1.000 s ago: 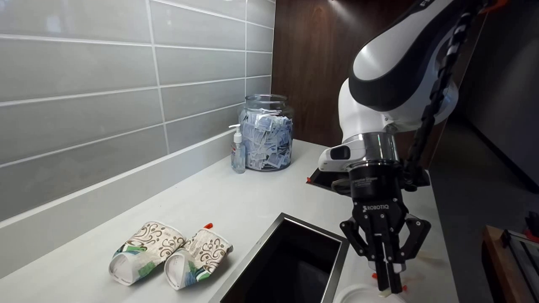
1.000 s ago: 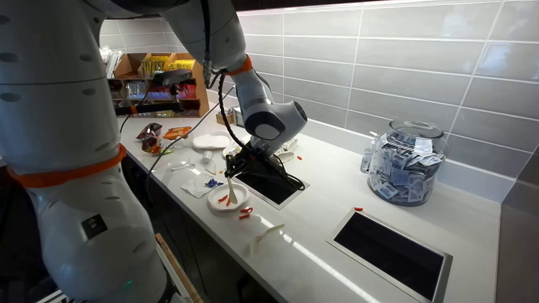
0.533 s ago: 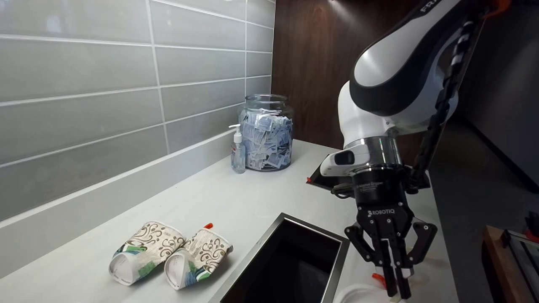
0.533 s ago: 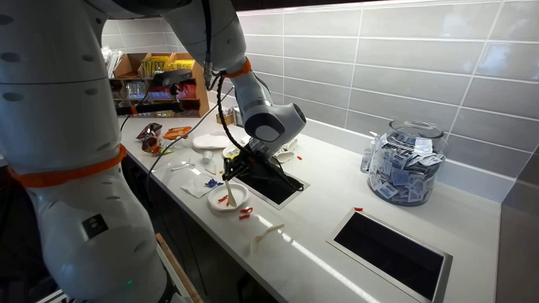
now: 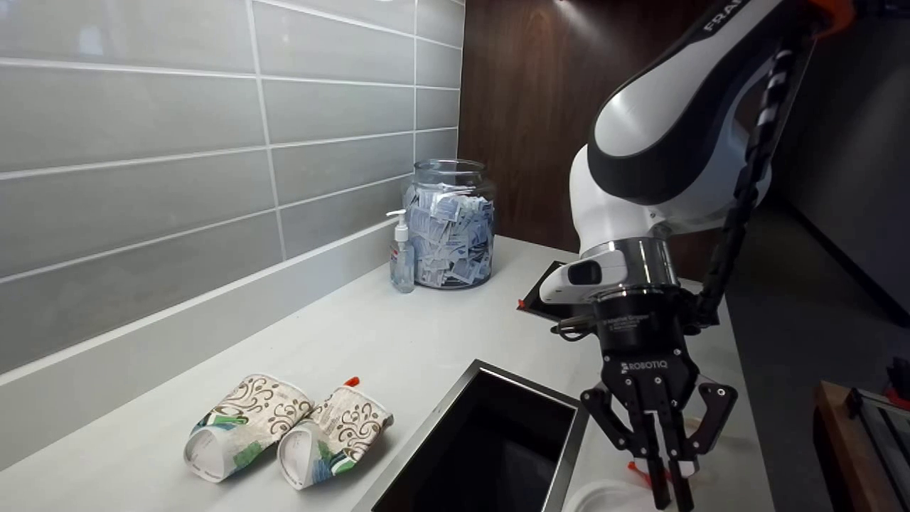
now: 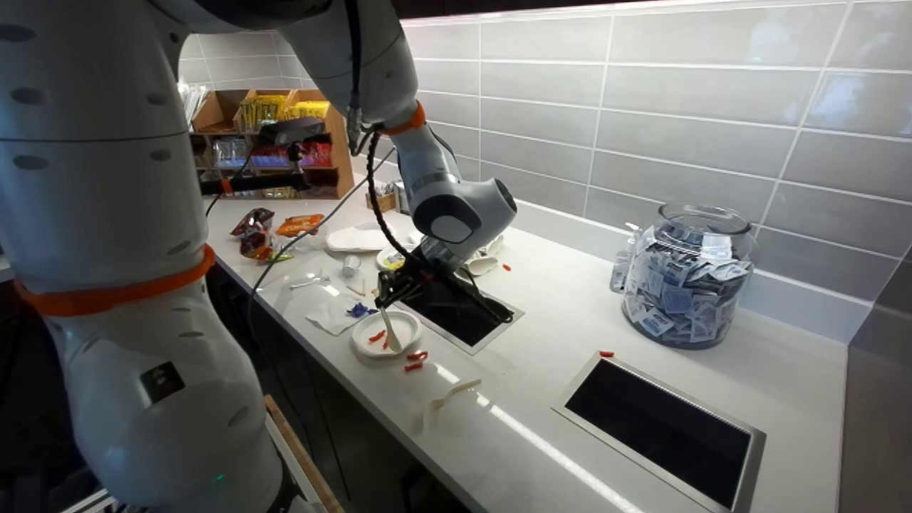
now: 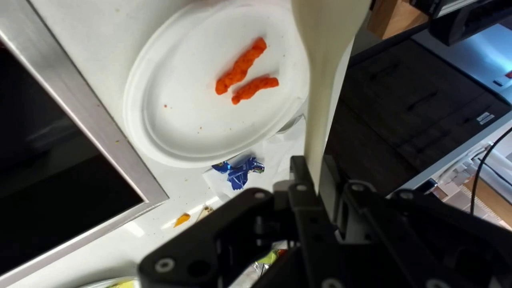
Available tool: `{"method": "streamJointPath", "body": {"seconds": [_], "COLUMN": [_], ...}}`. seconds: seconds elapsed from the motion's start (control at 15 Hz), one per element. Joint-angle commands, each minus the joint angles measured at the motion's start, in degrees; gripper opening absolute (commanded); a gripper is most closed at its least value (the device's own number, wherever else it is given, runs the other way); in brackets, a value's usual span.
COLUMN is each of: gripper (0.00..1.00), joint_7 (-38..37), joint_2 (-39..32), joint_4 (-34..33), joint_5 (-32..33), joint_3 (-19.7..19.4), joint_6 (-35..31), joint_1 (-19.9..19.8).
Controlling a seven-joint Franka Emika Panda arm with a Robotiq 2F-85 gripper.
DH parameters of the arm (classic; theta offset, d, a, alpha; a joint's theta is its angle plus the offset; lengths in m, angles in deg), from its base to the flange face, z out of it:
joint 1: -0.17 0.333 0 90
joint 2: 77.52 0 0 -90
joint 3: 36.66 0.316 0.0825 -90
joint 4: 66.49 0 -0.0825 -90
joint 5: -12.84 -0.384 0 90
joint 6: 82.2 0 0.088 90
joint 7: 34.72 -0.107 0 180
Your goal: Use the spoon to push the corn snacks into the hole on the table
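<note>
My gripper [image 7: 315, 164] is shut on the handle of a pale spoon [image 7: 326, 44], whose bowl is cut off at the wrist view's top edge. In the exterior views the gripper [image 5: 672, 501] [image 6: 382, 299] points down, and the spoon [image 6: 392, 333] slants down into a white plate [image 7: 184, 136] [image 6: 358, 343]. I cannot tell whether it touches the plate. Two red-orange corn snacks [image 7: 241, 66] [image 7: 256, 89] lie on the plate, beside the spoon. More corn snacks [image 6: 417, 355] [image 6: 413, 367] lie on the counter. The metal-framed hole [image 7: 48, 160] [image 5: 498, 441] [image 6: 452, 317] is beside the plate.
A second framed hole [image 6: 662, 427] holds a snack [image 6: 605, 353] at its rim. A pale utensil [image 6: 445, 399] lies on the counter. A blue wrapper [image 7: 239, 172] lies near the plate. Crumpled paper cups [image 5: 249, 423], a glass jar [image 5: 451, 227] and a pump bottle [image 5: 402, 259] stand toward the wall.
My gripper has moved slightly lower and away from the hole with the spoon. The spoon's bowl has shifted a little toward the plate's near rim. The snacks show no clear movement.
</note>
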Motion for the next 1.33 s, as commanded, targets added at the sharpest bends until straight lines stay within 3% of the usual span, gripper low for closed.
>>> {"method": "streamJointPath", "body": {"seconds": [0.0,1.27], "gripper": [0.03,0.03], "joint_7": [4.2,4.1], "joint_2": [-1.0,-7.2], "joint_4": [0.2,-3.7], "joint_5": [-1.3,-1.2], "joint_3": [-1.1,-1.7], "joint_6": [0.6,0.1], "joint_1": [-0.2,-0.7]}}
